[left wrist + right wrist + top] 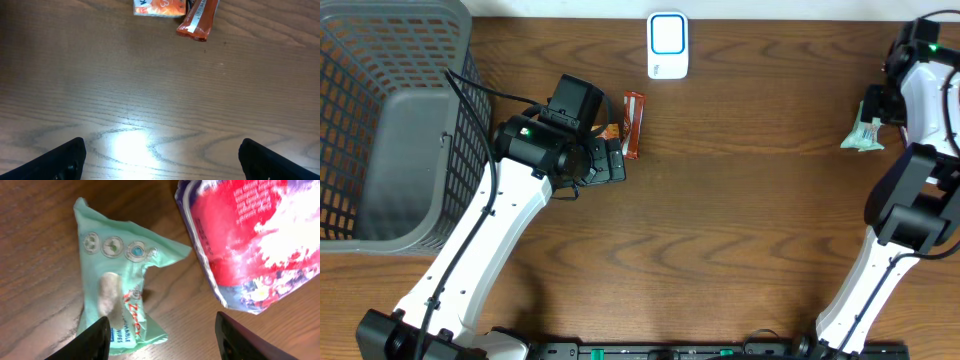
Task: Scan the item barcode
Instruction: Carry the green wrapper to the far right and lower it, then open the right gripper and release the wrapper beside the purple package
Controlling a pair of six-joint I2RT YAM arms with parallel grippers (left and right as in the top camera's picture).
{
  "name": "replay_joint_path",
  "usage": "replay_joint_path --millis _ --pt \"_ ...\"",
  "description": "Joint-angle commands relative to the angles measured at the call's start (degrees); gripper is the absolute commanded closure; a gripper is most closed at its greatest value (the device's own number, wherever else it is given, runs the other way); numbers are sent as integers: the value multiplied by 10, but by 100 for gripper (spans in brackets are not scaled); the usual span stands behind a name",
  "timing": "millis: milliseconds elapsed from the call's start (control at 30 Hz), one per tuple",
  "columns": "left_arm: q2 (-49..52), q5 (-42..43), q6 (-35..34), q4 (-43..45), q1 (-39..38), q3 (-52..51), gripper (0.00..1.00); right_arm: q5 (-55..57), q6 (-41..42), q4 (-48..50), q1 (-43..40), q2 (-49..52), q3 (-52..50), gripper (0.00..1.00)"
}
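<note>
Black jaws of the right gripper (161, 324) stand apart above the green wipes packet (120, 280), lying by the right edge of the brown wooden tabletop (740, 220) beside a red pouch (250, 235); the left gripper (161, 150) also stands wide and empty.

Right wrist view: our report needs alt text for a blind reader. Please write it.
A crumpled green wipes packet lies on the wooden table, ahead of the right gripper, whose jaws stand open. A red and white package lies beside it.
</note>
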Motion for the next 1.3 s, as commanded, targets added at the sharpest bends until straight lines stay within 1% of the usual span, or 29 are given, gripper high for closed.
replay_joint_path --millis 0,67,133,167,267,300,367,433,533,667,733,767,833,900,933,1000,1067,1167,1267 --pt "2 -4 3 -2 2 2 2 -96 25 -2 5 -21 -5 43" --pt "2 -3 3 -2 2 2 2 -143 25 0 12 -21 -5 52" --pt "2 -4 3 -2 2 2 2 -169 25 6 21 -21 -5 59" --pt "2 -4 3 -2 2 2 2 -171 26 10 27 -21 -5 61" --pt "2 -3 3 -2 2 2 2 -169 25 13 42 -21 -5 69" --pt "2 -4 3 -2 2 2 2 -165 25 13 46 -21 -6 73" --pt "2 -3 3 -2 2 2 2 -144 25 16 53 -21 -14 85" --pt "2 -3 3 -2 2 2 2 -108 33 25 56 -21 -32 87" --pt "2 -4 3 -2 2 2 2 -65 69 59 56 -21 -79 88" --pt "2 -3 3 -2 2 2 2 -48 68 122 50 -21 -147 86" --pt "2 -3 3 -2 2 2 2 -17 71 141 45 -21 -165 87" --pt "2 -4 3 -2 2 2 2 19 78 146 39 -21 -168 87" --pt "2 -3 3 -2 2 2 2 61 82 147 34 -22 -165 86" --pt "2 -3 3 -2 2 2 2 99 81 142 29 -23 -156 83" --pt "2 -4 3 -2 2 2 2 112 81 139 29 -23 -151 80" --pt "2 -3 3 -2 2 2 2 128 81 128 29 -23 -137 79" --pt "2 -3 3 -2 2 2 2 127 81 121 31 -24 -123 78" --pt "2 -4 3 -2 2 2 2 117 81 104 37 -24 -98 80" --pt "2 -4 3 -2 2 2 2 76 81 85 48 -25 -71 80"
